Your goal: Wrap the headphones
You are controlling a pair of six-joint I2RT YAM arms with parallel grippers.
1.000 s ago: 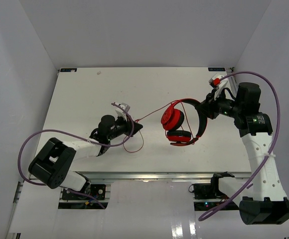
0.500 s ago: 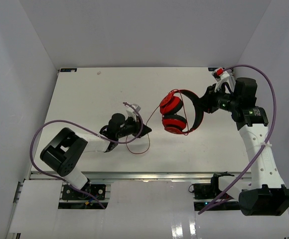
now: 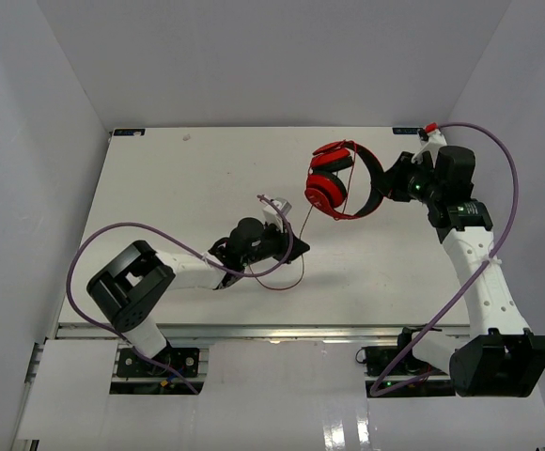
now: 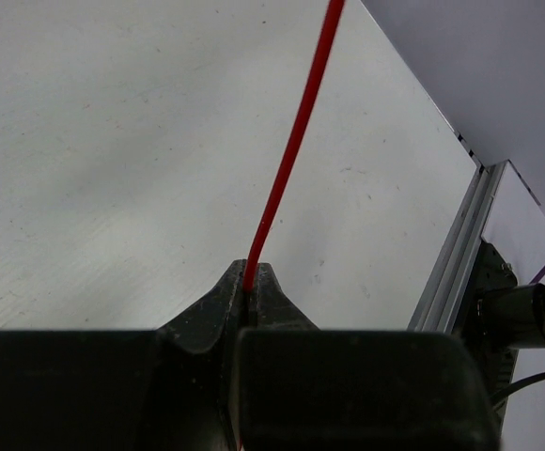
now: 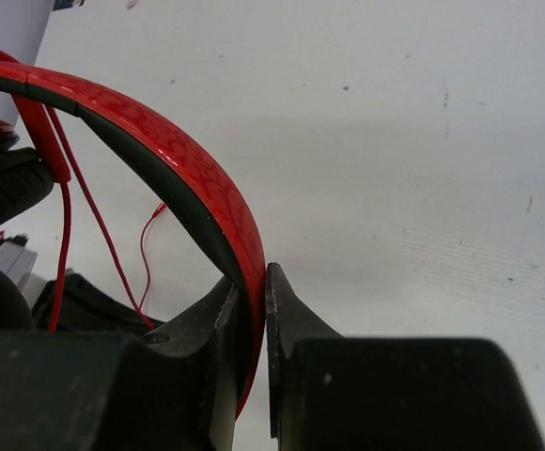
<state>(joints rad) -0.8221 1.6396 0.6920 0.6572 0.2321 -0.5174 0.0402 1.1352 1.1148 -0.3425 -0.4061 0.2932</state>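
Note:
The red headphones (image 3: 336, 180) with black padding hang above the far right of the table, ear cups on the left. My right gripper (image 3: 382, 184) is shut on their band; in the right wrist view the red band (image 5: 183, 155) runs down between the two fingers of the gripper (image 5: 253, 282). The thin red cord (image 3: 304, 218) runs from the ear cups down to my left gripper (image 3: 297, 247), which is shut on it. The left wrist view shows the cord (image 4: 296, 141) rising taut from that gripper's closed tips (image 4: 252, 275). Slack cord loops on the table (image 3: 284, 282).
Thick purple cables (image 3: 99, 244) arc beside both arms, the right one (image 3: 507, 178) near the side wall. An aluminium rail (image 4: 456, 254) borders the table's near edge. White walls enclose the table (image 3: 179, 178) on three sides.
My right gripper has carried the headphones toward the far side, turning them. My left gripper has slid right across the table, still pinching the cord.

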